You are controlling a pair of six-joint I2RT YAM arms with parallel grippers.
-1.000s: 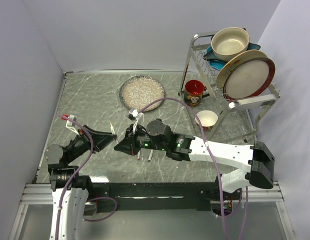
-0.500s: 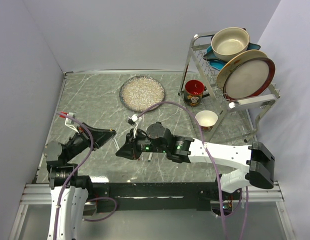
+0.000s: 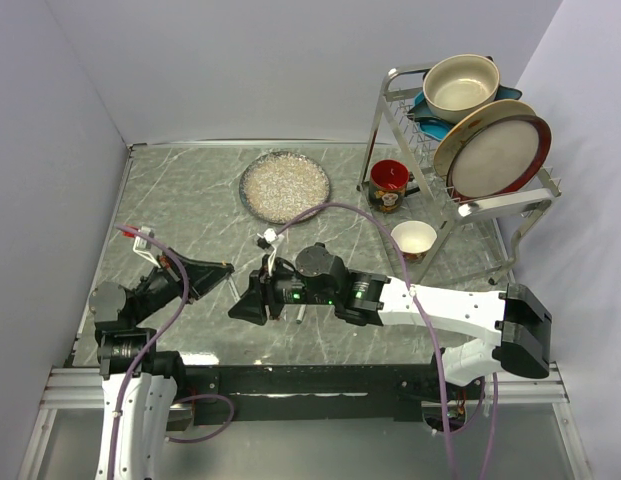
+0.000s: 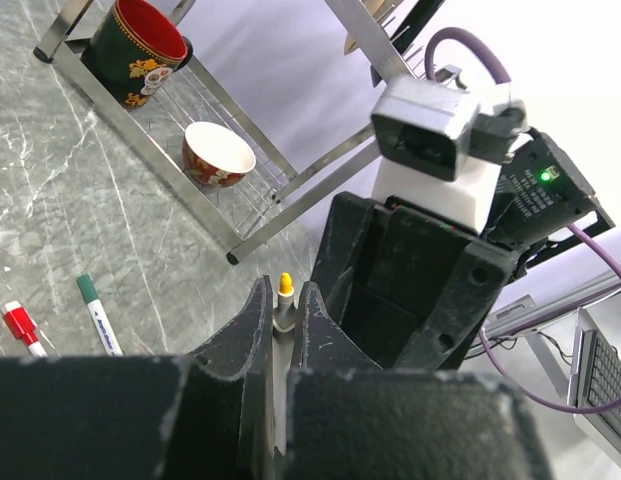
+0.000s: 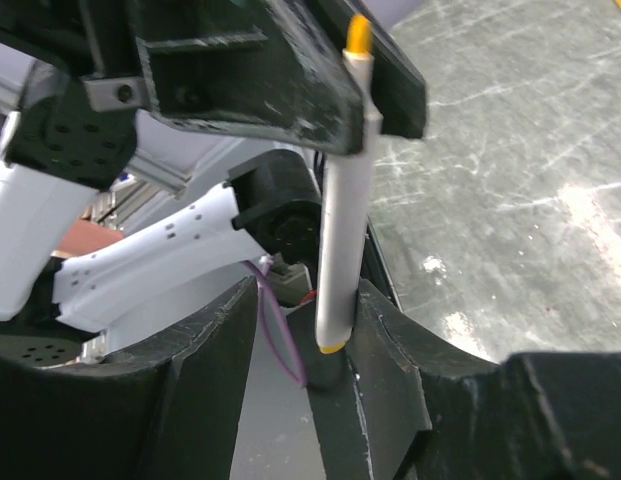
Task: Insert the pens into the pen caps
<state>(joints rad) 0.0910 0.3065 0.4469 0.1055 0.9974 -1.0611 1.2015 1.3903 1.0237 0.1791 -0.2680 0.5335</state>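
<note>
My left gripper (image 3: 224,268) (image 4: 283,297) is shut on a white pen (image 4: 284,288) whose bare yellow tip pokes out past its fingertips. In the right wrist view the same pen (image 5: 345,200) runs down from the left gripper (image 5: 270,70) into my right gripper (image 5: 305,295). That gripper is open, and the pen's yellow-banded lower end rests against its right finger (image 5: 390,345). The right gripper also shows in the top view (image 3: 242,305). A red-capped pen (image 4: 20,325) and a green-capped pen (image 4: 95,312) lie on the table. I see no loose orange-yellow cap.
A glittery round plate (image 3: 284,186) lies at the back centre. A red mug (image 3: 390,185) and a small bowl (image 3: 414,237) stand by the metal dish rack (image 3: 460,130), which holds a bowl and plates at the right. Purple cables arch over both arms.
The pen stuck up from the right gripper's tip a second ago. The left gripper has closed on it and the right one has opened, with the pen's end still between its fingers.
</note>
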